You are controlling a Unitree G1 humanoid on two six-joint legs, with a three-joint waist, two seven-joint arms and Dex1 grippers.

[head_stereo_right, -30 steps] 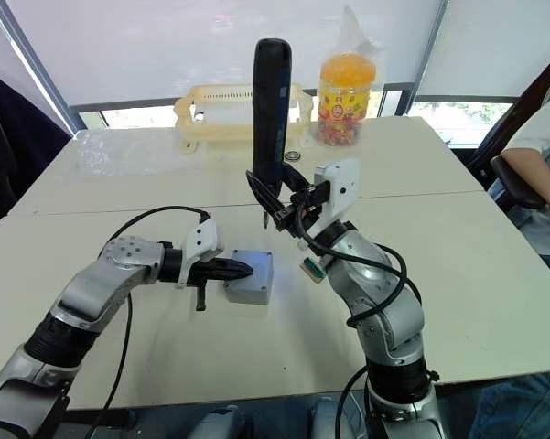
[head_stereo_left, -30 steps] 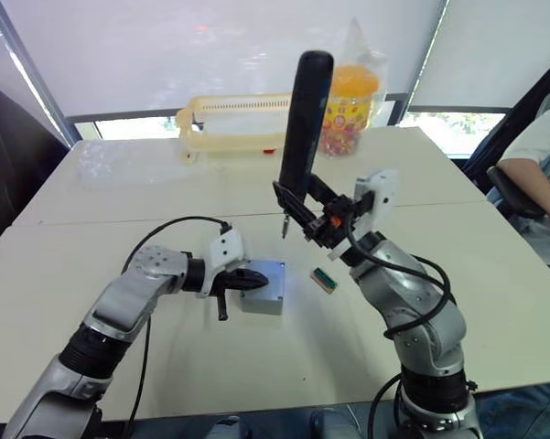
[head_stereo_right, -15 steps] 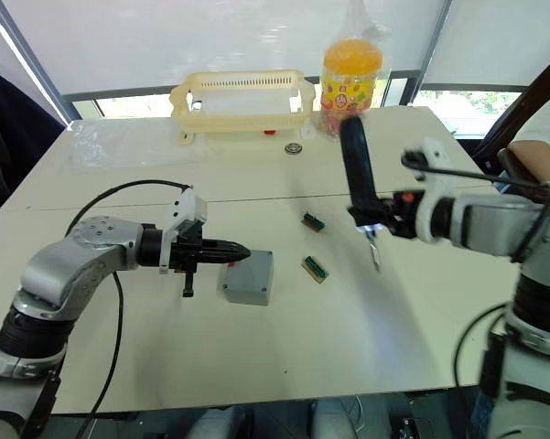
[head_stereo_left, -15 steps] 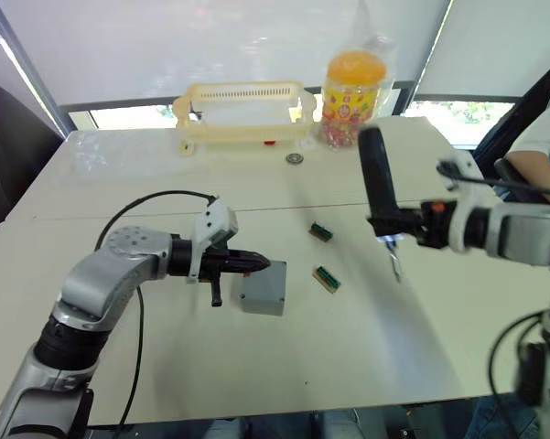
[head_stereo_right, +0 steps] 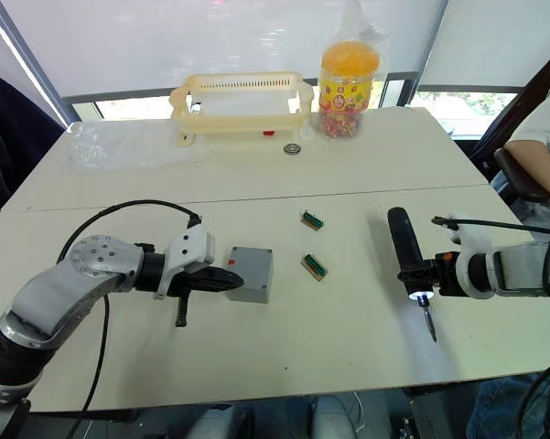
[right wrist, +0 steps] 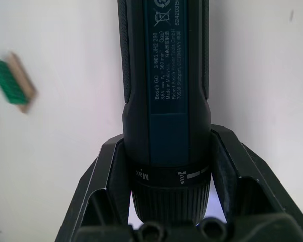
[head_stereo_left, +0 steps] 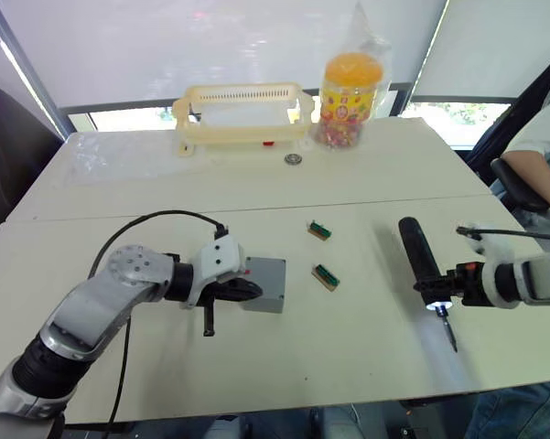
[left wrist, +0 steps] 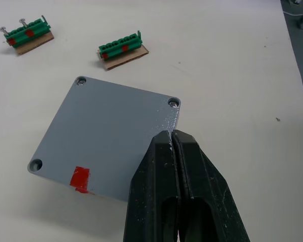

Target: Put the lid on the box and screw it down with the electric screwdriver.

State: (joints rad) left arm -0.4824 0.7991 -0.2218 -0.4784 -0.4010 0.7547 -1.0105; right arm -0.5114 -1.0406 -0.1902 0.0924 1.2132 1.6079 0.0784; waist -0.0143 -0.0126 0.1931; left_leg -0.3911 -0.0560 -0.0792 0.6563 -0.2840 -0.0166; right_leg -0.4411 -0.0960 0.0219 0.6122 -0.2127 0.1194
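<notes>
The grey box [head_stereo_left: 265, 283] sits on the table's near left part, with a red mark at one edge. The lid [left wrist: 106, 131] lies flat on top of it, its corner screw holes showing. My left gripper [left wrist: 172, 137] is shut, and its fingertips hover just above the lid's edge near one corner. Far to the right, my right gripper [right wrist: 166, 151] is shut on the electric screwdriver [head_stereo_left: 418, 256]. The tool lies low and nearly flat over the table. Its light [head_stereo_right: 423, 298] is lit and its bit [head_stereo_left: 450, 335] points toward the near edge.
Two green terminal blocks [head_stereo_left: 320, 230] [head_stereo_left: 326, 276] lie between the box and the screwdriver. A cream basket [head_stereo_left: 242, 114], a sweets jar [head_stereo_left: 350, 87] and a small round part [head_stereo_left: 295, 158] stand at the back. A person [head_stereo_left: 540, 146] sits at the right.
My right arm has swung the screwdriver from upright above the box out to the right and down, nearly flat. The left gripper has stayed shut at the box. The camera has shifted.
</notes>
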